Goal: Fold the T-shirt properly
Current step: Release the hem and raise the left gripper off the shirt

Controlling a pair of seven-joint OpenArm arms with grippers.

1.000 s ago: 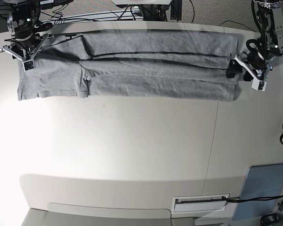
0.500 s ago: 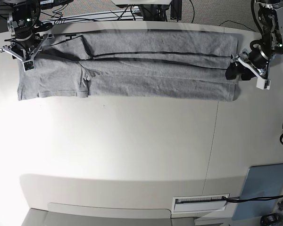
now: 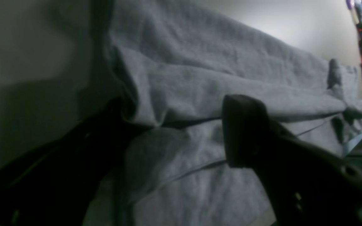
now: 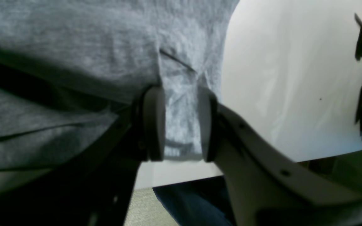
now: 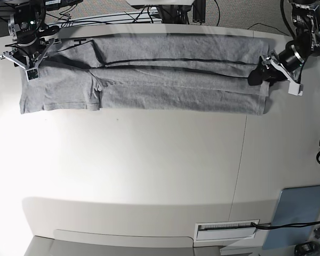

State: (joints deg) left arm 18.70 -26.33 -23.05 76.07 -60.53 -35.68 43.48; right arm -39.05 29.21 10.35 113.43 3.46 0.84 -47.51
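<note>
T-shirt (image 5: pixel 165 74) lies stretched in long band across far side of table (image 5: pixel 149 170), long edges folded inward, so you work it from both ends. Your right gripper (image 4: pixel 177 124) sits at sleeve end, pads above cloth, partly closed, nothing between them. Your left gripper (image 5: pixel 272 72) sits at hem end, jaws wide apart straddling folded edge, nothing held. Likely next: close there, to grip that edge.
</note>
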